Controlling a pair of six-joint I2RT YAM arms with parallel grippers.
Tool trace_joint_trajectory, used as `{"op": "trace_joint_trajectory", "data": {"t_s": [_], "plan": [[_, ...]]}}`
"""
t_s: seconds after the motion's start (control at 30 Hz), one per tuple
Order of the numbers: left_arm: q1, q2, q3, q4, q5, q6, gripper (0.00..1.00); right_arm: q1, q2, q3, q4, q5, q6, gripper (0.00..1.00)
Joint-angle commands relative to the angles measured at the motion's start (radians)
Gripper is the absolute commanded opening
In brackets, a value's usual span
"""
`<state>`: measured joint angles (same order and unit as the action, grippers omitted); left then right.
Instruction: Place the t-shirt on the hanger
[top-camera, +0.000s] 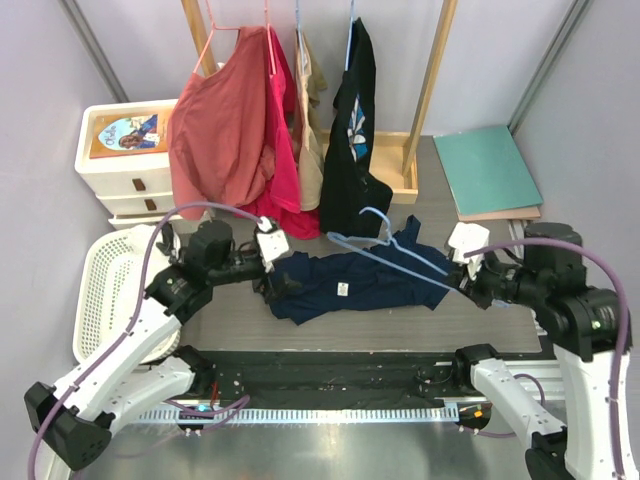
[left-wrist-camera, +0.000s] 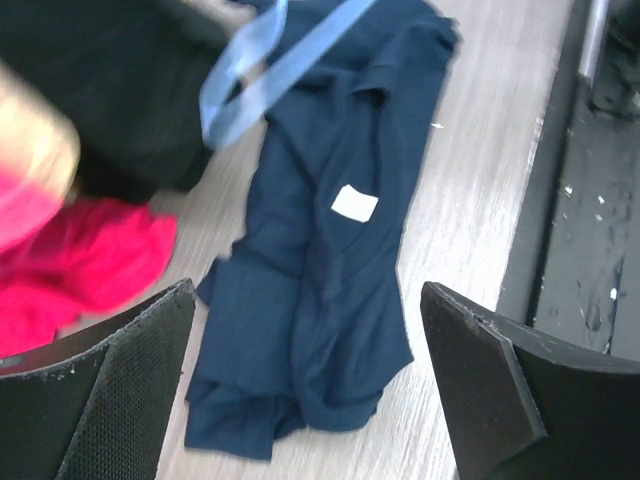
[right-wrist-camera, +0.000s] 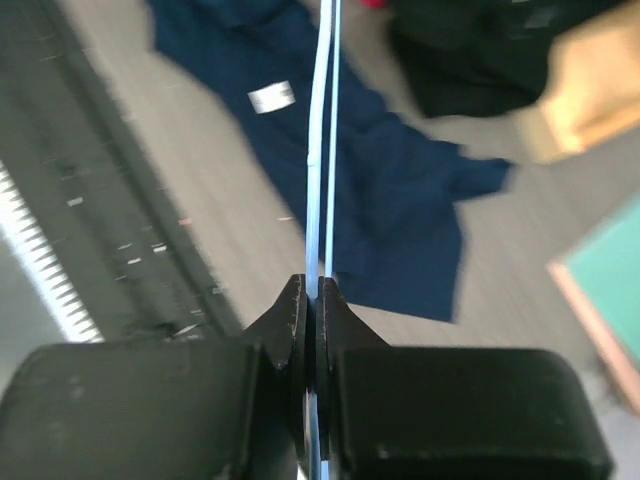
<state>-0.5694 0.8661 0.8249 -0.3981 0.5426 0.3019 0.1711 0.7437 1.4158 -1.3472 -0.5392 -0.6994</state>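
Observation:
The navy t-shirt (top-camera: 345, 280) lies crumpled on the table, its white tag (left-wrist-camera: 354, 203) facing up; it also shows in the left wrist view (left-wrist-camera: 310, 300) and the right wrist view (right-wrist-camera: 390, 180). The light-blue wire hanger (top-camera: 385, 250) is held in the air above the shirt, hook toward the back. My right gripper (top-camera: 468, 283) is shut on the hanger's wire (right-wrist-camera: 322, 150) at its right end. My left gripper (top-camera: 280, 283) is open and empty, hovering over the shirt's left end, with fingers (left-wrist-camera: 110, 390) either side of it.
A clothes rack at the back holds red and pink shirts (top-camera: 225, 130) and a black graphic shirt (top-camera: 352, 140) on hangers. White drawers (top-camera: 125, 165) and a laundry basket (top-camera: 100, 290) stand at left. A green board (top-camera: 488, 170) lies at right.

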Motion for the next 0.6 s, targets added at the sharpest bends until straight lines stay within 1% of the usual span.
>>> {"op": "trace_joint_trajectory", "data": {"t_s": [0.0, 0.03, 0.07, 0.13, 0.2, 0.23, 0.27, 0.37, 0.43, 0.47, 0.5, 0.57], "plan": [[-0.118, -0.053, -0.044, 0.119, -0.068, 0.147, 0.92, 0.002, 0.045, -0.089, -0.159, -0.244, -0.119, 0.01], [-0.162, -0.064, -0.053, 0.136, -0.082, 0.152, 0.92, 0.004, 0.049, -0.098, -0.159, -0.266, -0.129, 0.01], [-0.187, -0.064, -0.062, 0.149, -0.105, 0.152, 0.92, 0.004, 0.051, -0.104, -0.159, -0.315, -0.14, 0.01], [-0.242, -0.05, -0.076, 0.176, -0.139, 0.152, 0.93, 0.004, 0.045, -0.124, -0.159, -0.355, -0.187, 0.01], [-0.265, -0.036, -0.078, 0.191, -0.148, 0.143, 0.96, 0.004, 0.04, -0.147, -0.159, -0.393, -0.215, 0.01], [-0.282, -0.027, -0.081, 0.209, -0.176, 0.116, 0.96, 0.002, 0.039, -0.152, -0.159, -0.404, -0.228, 0.01], [-0.287, -0.015, -0.084, 0.243, -0.182, 0.105, 0.96, 0.004, 0.039, -0.158, -0.159, -0.415, -0.235, 0.01], [-0.293, 0.011, -0.096, 0.278, -0.191, 0.094, 0.95, 0.005, 0.017, -0.187, -0.159, -0.465, -0.264, 0.01], [-0.291, 0.019, -0.102, 0.292, -0.196, 0.088, 0.92, 0.005, -0.001, -0.209, -0.159, -0.488, -0.287, 0.01], [-0.293, 0.024, -0.102, 0.294, -0.182, 0.088, 0.9, 0.004, -0.001, -0.213, -0.159, -0.495, -0.295, 0.01], [-0.293, 0.03, -0.099, 0.295, -0.173, 0.083, 0.78, 0.004, -0.001, -0.225, -0.146, -0.498, -0.287, 0.02], [-0.296, 0.042, -0.092, 0.285, -0.153, 0.057, 0.62, 0.004, 0.016, -0.232, -0.11, -0.502, -0.237, 0.06]]}}
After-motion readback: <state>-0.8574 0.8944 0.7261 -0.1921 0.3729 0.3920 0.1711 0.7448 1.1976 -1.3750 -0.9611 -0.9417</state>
